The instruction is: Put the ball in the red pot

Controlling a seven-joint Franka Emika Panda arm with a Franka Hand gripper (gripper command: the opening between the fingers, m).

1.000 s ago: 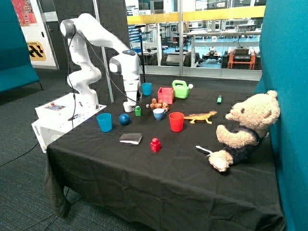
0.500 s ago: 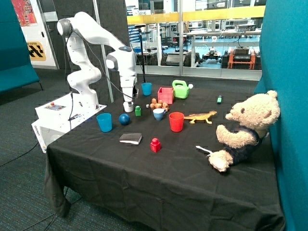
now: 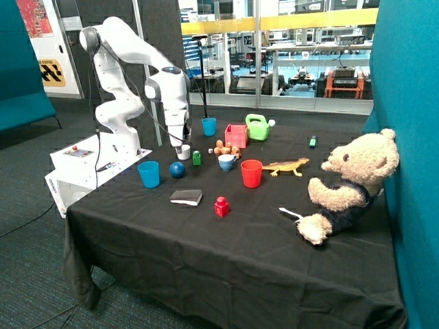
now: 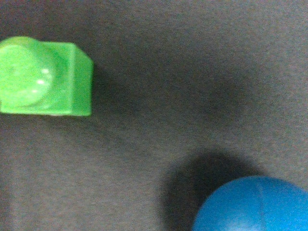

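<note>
The dark blue ball lies on the black tablecloth between a blue cup and a small green block. The red pot, a square red box, stands further back beside a green watering can. My gripper hangs low over the cloth just behind the ball, between it and the green block. The wrist view shows the ball at one edge and the green block at another, with bare cloth between; the fingers do not show there.
Around stand a second blue cup, a white-blue cup, a round red cup, a red block, a dark flat object, a toy lizard and a teddy bear.
The arm has swung away from the red pot's side and the gripper has moved a little toward the ball. Nothing on the table has moved.
</note>
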